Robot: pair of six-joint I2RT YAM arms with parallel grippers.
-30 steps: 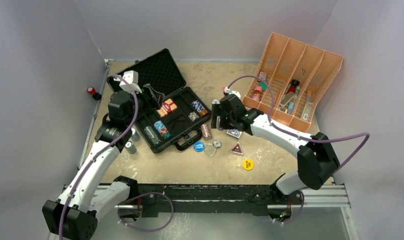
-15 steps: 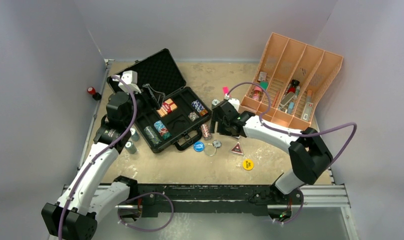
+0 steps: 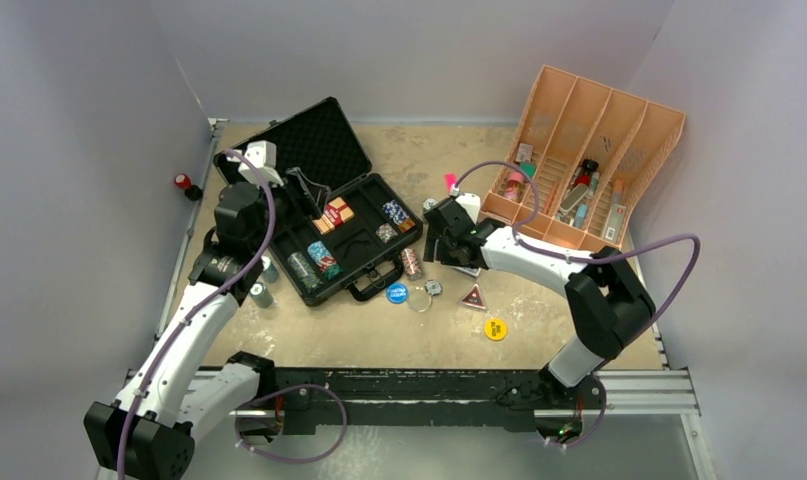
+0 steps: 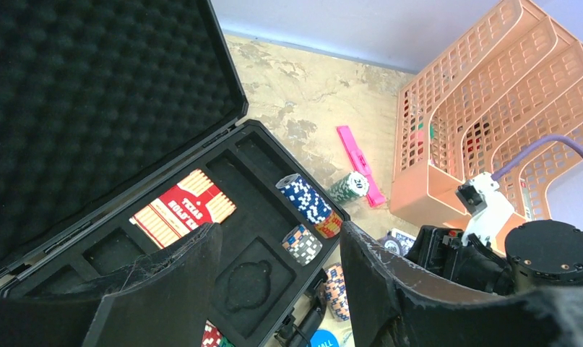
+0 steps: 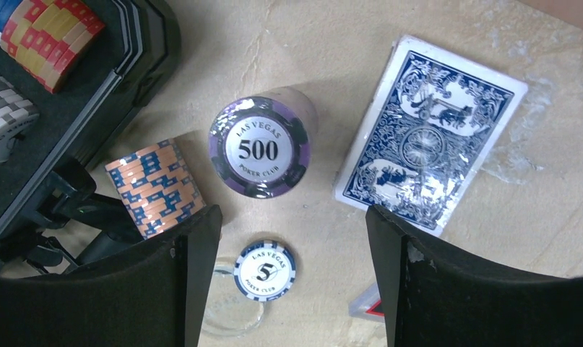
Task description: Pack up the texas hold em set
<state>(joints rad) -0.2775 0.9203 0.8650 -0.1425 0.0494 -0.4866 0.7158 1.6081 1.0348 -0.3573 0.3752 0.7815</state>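
**Case.** The black case lies open on the left half of the table. Its lid is raised toward the back wall and the foam lining is exposed.

**Contents.**
- A red card deck lies flat in a rear compartment.
- A blue-and-white chip stack lies on its side at the right end, with a grey-and-orange chip stack just beside it.
- More stacks sit in the near compartments.

**Left gripper**. It hovers above the case interior with its jaws parted and nothing between them.

**Right gripper**. It hangs just right of the case, jaws spread wide and empty.
- Directly below it a purple chip stack stands upright on the table, its top chip marked 500.
- From the wrist view I cannot tell how high the fingers stand above that stack.
- A blue card deck lies flat just beside the stack, not touching it.
- An orange-and-blue chip stack lies on its side between the purple stack and the case's front edge.
- A single chip lies flat on the table near it.

**Loose items.** A blue disc lies near the case handle. A yellow disc lies well apart from it, toward the near edge.

**Other items.** The orange tray stands at the back right, and the pink marker lies beside its left end.
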